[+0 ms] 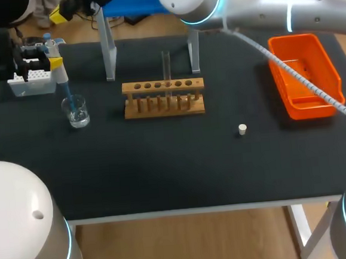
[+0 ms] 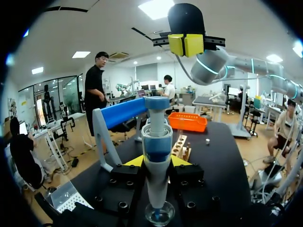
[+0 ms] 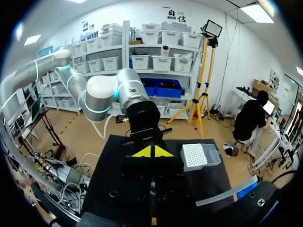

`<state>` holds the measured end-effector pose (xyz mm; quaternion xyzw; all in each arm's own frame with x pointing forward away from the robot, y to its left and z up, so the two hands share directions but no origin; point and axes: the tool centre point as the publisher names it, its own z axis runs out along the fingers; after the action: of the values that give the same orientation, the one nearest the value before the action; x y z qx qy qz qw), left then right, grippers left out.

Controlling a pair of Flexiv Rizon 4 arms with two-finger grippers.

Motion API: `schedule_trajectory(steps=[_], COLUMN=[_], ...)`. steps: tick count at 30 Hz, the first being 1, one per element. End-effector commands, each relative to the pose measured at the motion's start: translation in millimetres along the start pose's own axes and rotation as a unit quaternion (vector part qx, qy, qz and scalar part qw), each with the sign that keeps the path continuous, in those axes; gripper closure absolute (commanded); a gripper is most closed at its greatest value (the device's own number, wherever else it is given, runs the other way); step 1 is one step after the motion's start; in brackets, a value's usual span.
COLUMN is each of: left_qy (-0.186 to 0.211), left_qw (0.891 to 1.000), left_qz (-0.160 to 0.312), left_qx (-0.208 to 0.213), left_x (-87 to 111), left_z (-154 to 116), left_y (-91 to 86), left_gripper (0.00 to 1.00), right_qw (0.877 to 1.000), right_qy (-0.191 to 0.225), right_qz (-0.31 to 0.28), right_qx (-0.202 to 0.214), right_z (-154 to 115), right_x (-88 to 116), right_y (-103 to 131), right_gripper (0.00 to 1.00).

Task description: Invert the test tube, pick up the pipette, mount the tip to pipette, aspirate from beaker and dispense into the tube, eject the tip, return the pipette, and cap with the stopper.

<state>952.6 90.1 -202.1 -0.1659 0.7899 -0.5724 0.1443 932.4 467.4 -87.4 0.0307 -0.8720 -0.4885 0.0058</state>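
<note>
Nearest, a small white stopper (image 1: 242, 129) lay alone on the dark desk (image 1: 164, 172). Further back on the left, the left gripper (image 2: 156, 162) was clamped on the pipette (image 2: 156, 137), whose blue tip pointed down into the glass beaker (image 1: 75, 111). At mid-desk the wooden rack (image 1: 163, 98) held the test tube (image 1: 166, 64) upright, mouth up. Behind the beaker sat the white tip box (image 1: 32, 82), with an orange bin (image 1: 310, 108) at the right. Farthest off, the right gripper (image 2: 185, 45) hung above the pipette, its yellow tips pressed together on nothing.
</note>
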Motion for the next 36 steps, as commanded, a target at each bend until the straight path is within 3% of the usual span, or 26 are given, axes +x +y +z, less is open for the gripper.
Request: schedule_trajectory(steps=[1,36], left_qy=[-0.002,-0.002], left_qw=[1.000,1.000], left_qz=[0.000,0.000], left_qx=[0.000,0.000], left_x=[0.7,0.7], left_z=[0,0], left_y=[-0.2,-0.2], left_gripper=[1.00,1.00], right_qw=[1.000,0.999], right_qy=[0.001,-0.006], right_qz=[0.002,0.007], right_qx=[0.003,0.038], right_z=[8,42], right_x=[-3,-12], right_y=[2,-10], right_gripper=[1.00,1.00])
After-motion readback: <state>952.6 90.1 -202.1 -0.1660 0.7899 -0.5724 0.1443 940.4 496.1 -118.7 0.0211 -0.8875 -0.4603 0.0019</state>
